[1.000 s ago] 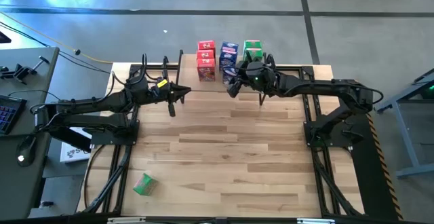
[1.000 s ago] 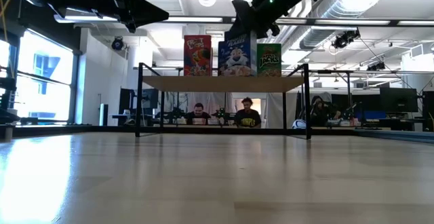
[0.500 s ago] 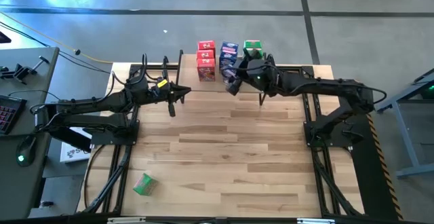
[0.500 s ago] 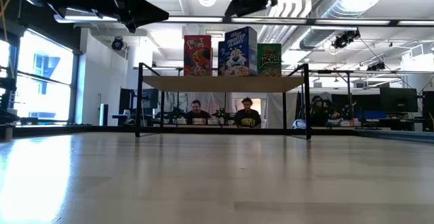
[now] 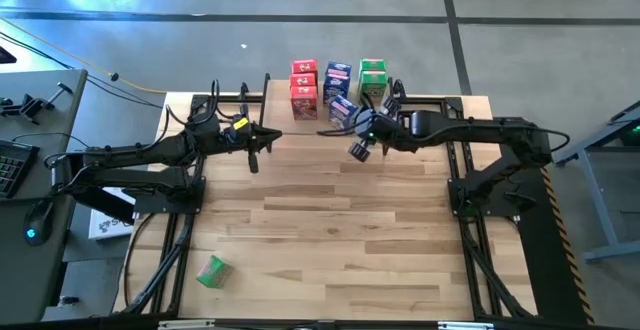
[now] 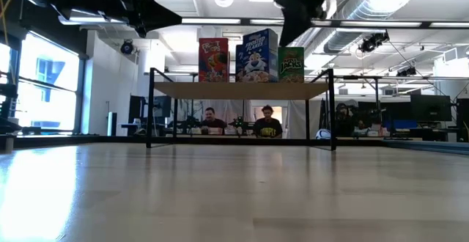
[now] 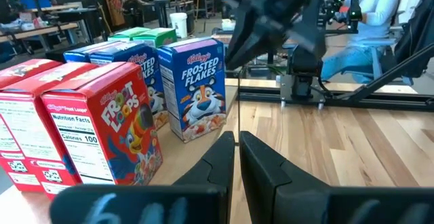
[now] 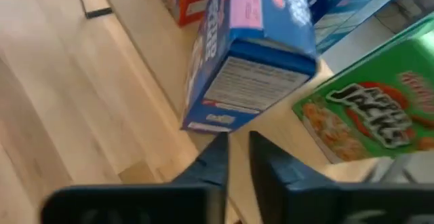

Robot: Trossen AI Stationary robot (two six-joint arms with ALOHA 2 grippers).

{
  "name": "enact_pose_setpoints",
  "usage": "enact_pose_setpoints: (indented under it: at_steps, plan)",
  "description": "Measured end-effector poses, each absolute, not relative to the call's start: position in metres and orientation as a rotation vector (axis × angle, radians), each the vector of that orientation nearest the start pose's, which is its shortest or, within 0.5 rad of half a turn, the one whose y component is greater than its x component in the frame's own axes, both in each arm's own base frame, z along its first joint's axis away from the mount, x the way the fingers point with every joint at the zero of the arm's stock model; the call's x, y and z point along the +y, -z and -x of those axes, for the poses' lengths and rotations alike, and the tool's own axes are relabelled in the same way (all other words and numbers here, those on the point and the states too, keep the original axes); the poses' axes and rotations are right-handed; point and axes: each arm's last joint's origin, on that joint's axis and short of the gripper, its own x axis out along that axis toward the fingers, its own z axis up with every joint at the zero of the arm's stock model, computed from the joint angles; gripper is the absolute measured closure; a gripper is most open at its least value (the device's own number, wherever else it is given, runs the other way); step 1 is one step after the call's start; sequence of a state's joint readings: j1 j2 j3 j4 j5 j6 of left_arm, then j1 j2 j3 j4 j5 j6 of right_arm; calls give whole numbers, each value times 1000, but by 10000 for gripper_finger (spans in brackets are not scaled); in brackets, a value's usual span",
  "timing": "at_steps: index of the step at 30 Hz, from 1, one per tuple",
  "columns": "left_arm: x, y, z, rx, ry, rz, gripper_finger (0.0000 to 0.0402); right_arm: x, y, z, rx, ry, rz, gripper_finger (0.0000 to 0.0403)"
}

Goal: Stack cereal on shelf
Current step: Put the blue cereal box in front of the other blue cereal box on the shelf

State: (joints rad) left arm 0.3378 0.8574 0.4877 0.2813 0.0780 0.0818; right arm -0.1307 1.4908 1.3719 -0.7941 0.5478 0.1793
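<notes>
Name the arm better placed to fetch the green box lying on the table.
Left, probably: the green box lies on the left gripper's side; the right gripper hangs farther off, by the shelf.

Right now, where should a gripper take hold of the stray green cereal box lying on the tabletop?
Pinch the green box across its narrower width, coming straight down from above: it lies flat and skewed on the tabletop, so only its top and side edges are free.
</notes>
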Motion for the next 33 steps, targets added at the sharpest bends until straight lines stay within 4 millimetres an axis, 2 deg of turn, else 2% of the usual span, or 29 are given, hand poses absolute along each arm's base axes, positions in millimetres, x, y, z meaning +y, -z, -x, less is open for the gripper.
enact_pose_setpoints:
  at_steps: [3,9,15,20,26,30,33]
  plan:
    - [62,-262,-183,98,-256,-60,385,-66,-309,-304,789,753,-16,397]
    - [62,-262,-183,96,-255,-53,385,-90,-286,-302,720,828,-81,389]
    - [62,-262,-183,97,-255,-52,385,-102,-275,-301,666,825,-122,401]
    - [62,-262,-183,98,-255,-52,385,-100,-279,-298,672,809,-95,400]
    - [62,-260,-183,117,-254,-48,385,-82,-296,-282,685,730,-84,401]
    - [62,-260,-183,121,-253,-48,385,-67,-298,-285,690,603,-71,401]
    - [62,-260,-183,121,-253,-55,385,-65,-293,-294,672,593,-63,401]
